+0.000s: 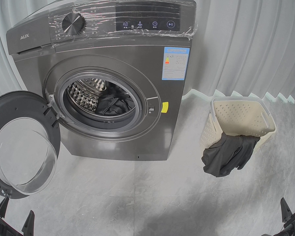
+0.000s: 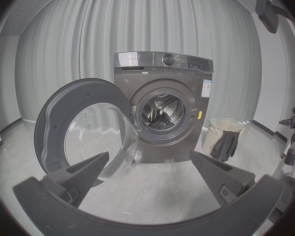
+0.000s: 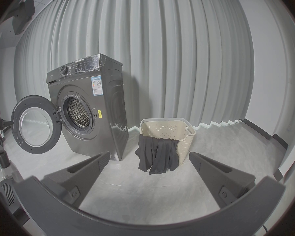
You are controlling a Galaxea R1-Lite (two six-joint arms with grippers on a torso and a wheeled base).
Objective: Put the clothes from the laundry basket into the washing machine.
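Done: dark garment (image 1: 113, 105) inside washing machine (image 1: 121, 58) | Remaining: draped dark clothing (image 1: 227, 154) over laundry basket (image 1: 239, 99) rim | left gripper (image 2: 148, 154), right gripper (image 3: 149, 154): both spread apart, empty

Grey washing machine (image 1: 101, 82) door open, dark clothes (image 1: 114, 105) inside, dark garment (image 1: 227, 154) draped over cream laundry basket (image 1: 242, 115) rim

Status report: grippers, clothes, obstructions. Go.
Left gripper, right gripper: both open, empty. One dark garment in drum; second garment draped over laundry basket rim. Washer door swung fully open.
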